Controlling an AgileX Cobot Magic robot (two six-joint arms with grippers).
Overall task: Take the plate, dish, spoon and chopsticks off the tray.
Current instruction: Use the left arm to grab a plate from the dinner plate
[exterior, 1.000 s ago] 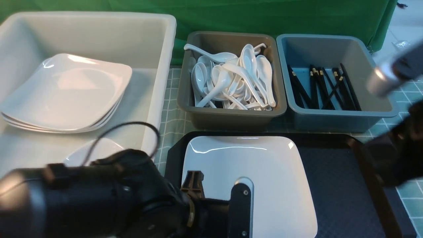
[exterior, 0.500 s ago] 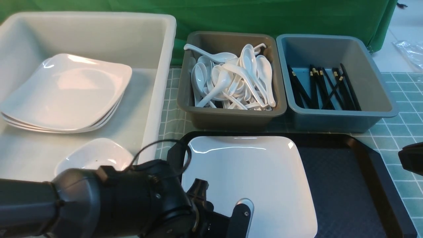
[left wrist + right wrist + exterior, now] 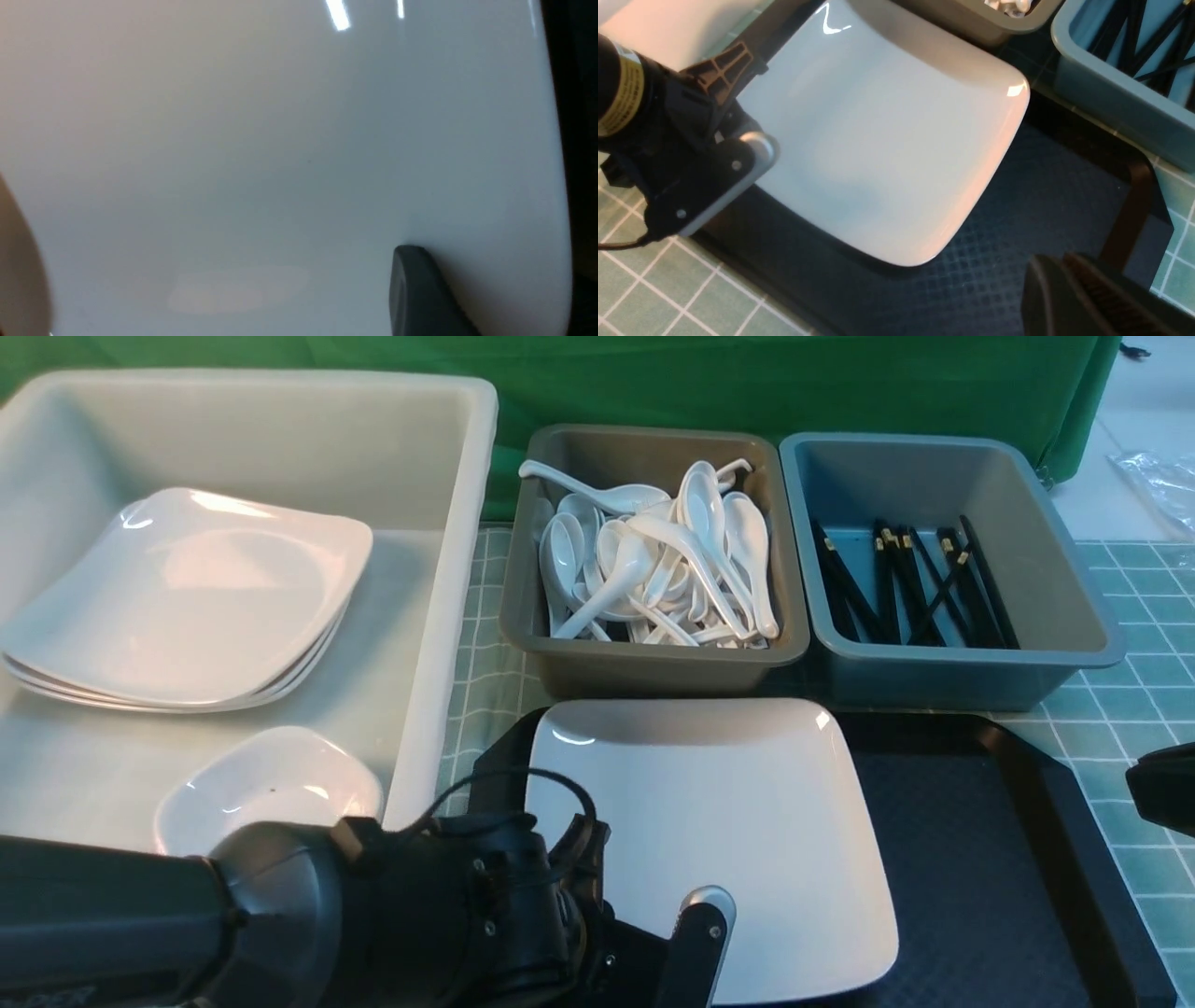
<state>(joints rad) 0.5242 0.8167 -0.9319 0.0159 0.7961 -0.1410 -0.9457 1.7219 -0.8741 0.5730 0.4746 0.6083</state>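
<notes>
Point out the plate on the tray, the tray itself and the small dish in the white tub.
Plate (image 3: 747, 803): front view, on its flat middle.
Tray (image 3: 952, 840): front view, on its bare floor.
Dish (image 3: 280, 779): front view, on its inner surface.

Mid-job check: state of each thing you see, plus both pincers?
Plate: face up, over the tray's left part
Tray: partly covered
Dish: face up, in the white tub
Spoons: jumbled in their tub
Chopsticks: loose in their tub
Left pincer: at the plate, grip unclear
Right pincer: shut, blurred
</notes>
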